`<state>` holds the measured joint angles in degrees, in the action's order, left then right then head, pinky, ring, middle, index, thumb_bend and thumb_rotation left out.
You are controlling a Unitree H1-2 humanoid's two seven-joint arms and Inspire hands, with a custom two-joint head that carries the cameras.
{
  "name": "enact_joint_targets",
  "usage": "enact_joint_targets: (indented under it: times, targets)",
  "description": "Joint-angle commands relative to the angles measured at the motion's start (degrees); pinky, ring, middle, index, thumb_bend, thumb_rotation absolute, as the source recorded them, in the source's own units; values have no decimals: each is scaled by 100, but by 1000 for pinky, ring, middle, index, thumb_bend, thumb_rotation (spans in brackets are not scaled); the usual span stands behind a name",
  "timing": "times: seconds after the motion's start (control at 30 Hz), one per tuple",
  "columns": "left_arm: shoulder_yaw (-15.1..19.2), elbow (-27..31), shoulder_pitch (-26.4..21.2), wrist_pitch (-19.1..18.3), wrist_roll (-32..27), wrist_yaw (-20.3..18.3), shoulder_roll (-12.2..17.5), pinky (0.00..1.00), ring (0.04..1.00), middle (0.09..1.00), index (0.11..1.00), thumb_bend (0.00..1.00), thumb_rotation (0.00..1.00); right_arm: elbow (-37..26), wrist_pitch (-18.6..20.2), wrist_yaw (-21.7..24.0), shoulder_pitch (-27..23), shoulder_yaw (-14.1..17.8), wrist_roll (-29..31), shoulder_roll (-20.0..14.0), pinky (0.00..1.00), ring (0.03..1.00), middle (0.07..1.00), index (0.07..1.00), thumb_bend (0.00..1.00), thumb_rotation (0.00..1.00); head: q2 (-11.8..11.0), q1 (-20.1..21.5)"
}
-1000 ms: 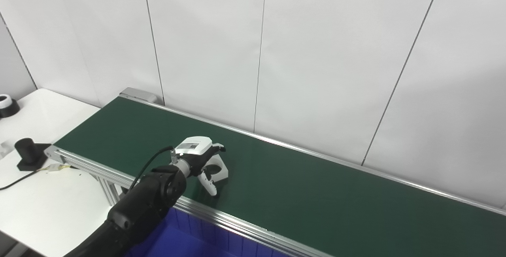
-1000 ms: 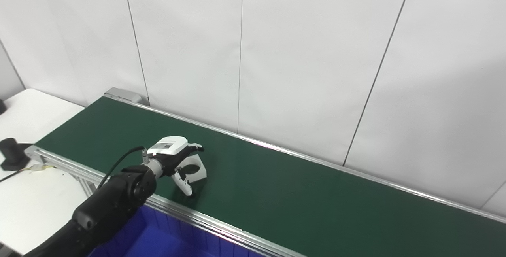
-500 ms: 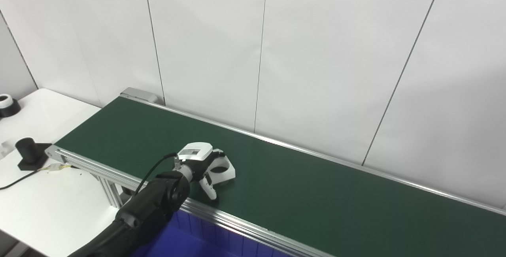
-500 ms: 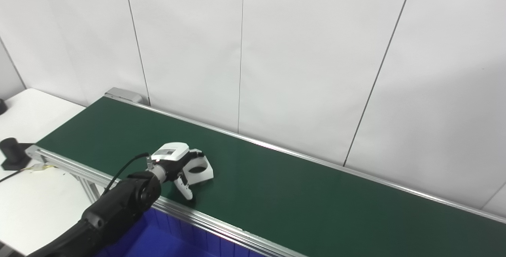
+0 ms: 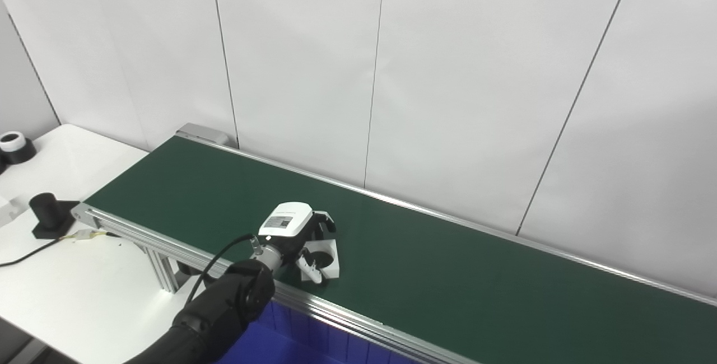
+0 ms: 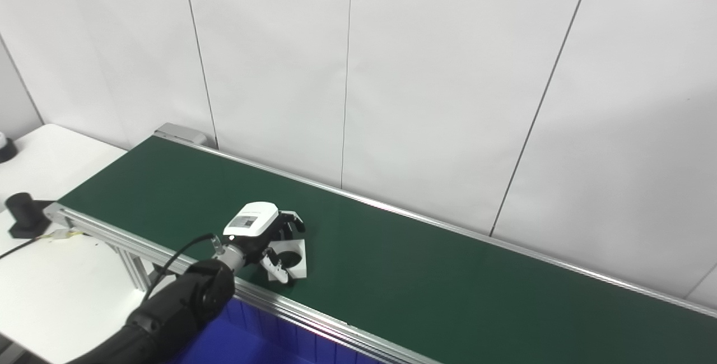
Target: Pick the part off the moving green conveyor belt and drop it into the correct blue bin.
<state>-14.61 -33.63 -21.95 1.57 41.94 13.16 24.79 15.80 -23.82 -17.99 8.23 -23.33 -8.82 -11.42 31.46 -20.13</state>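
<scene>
Part (image 5: 324, 259), white with a round hole, lies on the belt (image 5: 448, 274) near its front rail; my left hand (image 5: 299, 235) curls around it. Fingers should seat firmly before lifting straight up, then carry toward the bin (image 5: 291, 347) below.

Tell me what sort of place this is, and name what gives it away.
Probably a robotics lab or test cell mimicking a factory sorting line. A long green conveyor belt with aluminium rails runs past bare white wall panels, a blue plastic bin sits below it, and the left hand grips a white part.
</scene>
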Motion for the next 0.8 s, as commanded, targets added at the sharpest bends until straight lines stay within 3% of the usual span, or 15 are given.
enact_joint_targets:
  times: [0.0,0.5,0.63,0.77]
  targets:
    - [-52,-13,-161,-68,17,16,3,463,437,504,683,506,0,-166,-310,-73,-37,2,-86,-6,665,737,779,848,626,610,2,-6]
    - [-59,178,-97,65,-93,47,69,411,431,507,696,506,0,-186,-310,-54,-17,26,-75,-10,666,738,780,847,620,601,26,36]
    - [-10,483,-4,101,-244,-101,88,340,426,511,696,504,0,-202,-310,-29,-6,29,-40,-5,672,742,783,847,626,606,34,63]
    - [80,1075,163,57,-480,-461,123,393,440,508,677,504,0,-227,-310,-2,9,35,11,6,671,742,783,846,624,600,45,148]
